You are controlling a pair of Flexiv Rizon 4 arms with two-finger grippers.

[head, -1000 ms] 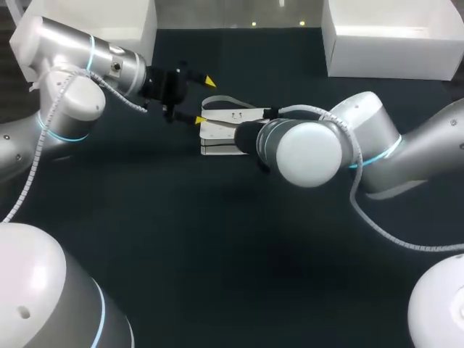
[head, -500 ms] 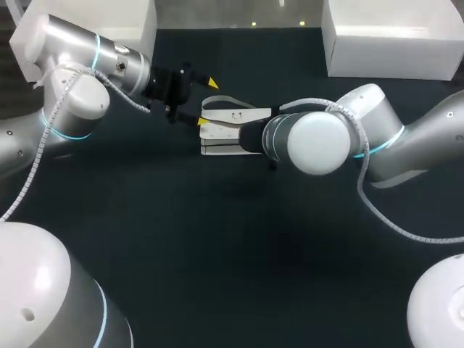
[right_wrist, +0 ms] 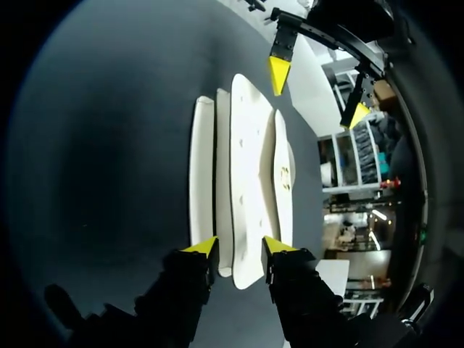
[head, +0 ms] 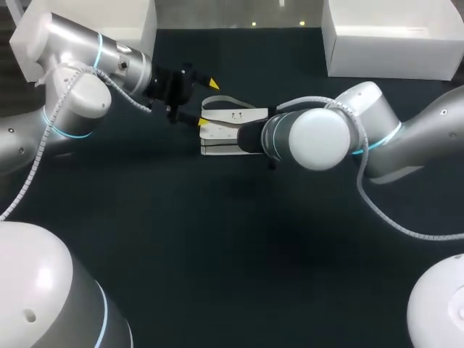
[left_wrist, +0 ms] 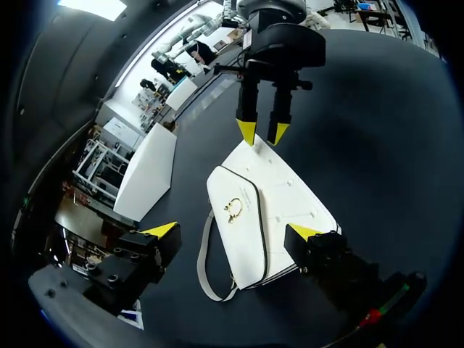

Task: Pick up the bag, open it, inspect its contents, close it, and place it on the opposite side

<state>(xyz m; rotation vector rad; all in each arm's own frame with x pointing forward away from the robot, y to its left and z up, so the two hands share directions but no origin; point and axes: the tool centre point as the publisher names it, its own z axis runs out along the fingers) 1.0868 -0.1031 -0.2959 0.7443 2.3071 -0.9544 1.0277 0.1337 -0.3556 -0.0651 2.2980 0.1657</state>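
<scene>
A white bag (head: 223,129) with a gold clasp lies on the dark table near the middle; its strap (head: 222,100) loops off the far side. My left gripper (head: 206,102) is open at the bag's left end, one yellow tip beyond the bag and one at its corner. In the left wrist view the bag (left_wrist: 270,212) lies between and just ahead of the wide-open left gripper (left_wrist: 232,232), with my right gripper (left_wrist: 262,133) at its far end. In the right wrist view the right gripper (right_wrist: 239,246) is shut on the near end of the bag (right_wrist: 250,167). In the head view the arm hides it.
A white box (head: 391,43) stands at the table's back right. Another white box (head: 123,22) stands at the back left behind my left arm. My right arm's wrist (head: 312,141) hangs low over the table beside the bag.
My right gripper has shut on the bag's end, and its wrist shifted slightly toward the back. The left arm edged a little nearer the bag. The bag has not moved.
</scene>
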